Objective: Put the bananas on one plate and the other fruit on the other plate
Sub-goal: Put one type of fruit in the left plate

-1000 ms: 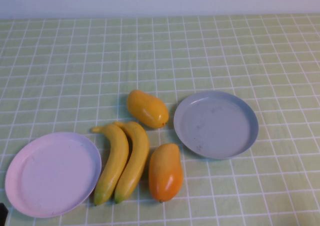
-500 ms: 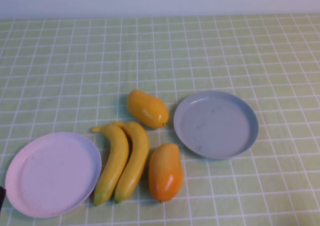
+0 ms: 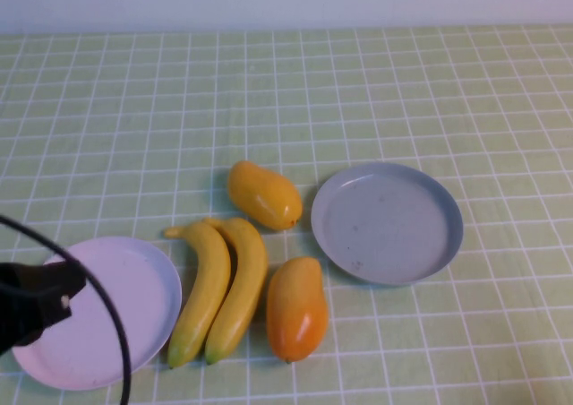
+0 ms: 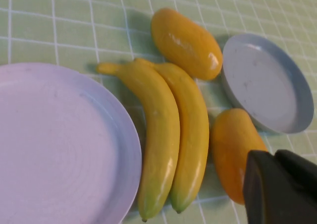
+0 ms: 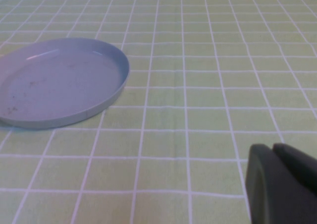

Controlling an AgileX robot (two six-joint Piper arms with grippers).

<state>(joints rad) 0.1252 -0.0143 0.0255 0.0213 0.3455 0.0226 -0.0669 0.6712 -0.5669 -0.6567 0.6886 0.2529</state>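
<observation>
On the green-checked bench (image 3: pixel 376 91), the two bananas (image 3: pixel 219 288) lie side by side and touching, lengthwise toward the robot, just beside the pink-lilac plate (image 3: pixel 125 280) on the robot's left. That plate holds no fruit. One mango (image 3: pixel 263 194) lies just beyond the bananas' stem ends; the other mango (image 3: pixel 295 308) lies just beside the bananas on the right, close to the near rim of the grey-blue plate (image 3: pixel 387 223), which sits to the right and also holds no fruit.

The left tool (image 3: pixel 36 306) shows in the high view as a dark shape at the near left edge, over the near-left part of the pink-lilac plate, with a black cable (image 3: pixel 112 315) arcing past it. In the left wrist view only a dark corner of it (image 4: pixel 280 189) is seen, but it is closed.

The right tool (image 5: pixel 281 184) appears only in the right wrist view, as a dark corner above bare bench near the grey-blue plate (image 5: pixel 59 83); it is closed too.
</observation>
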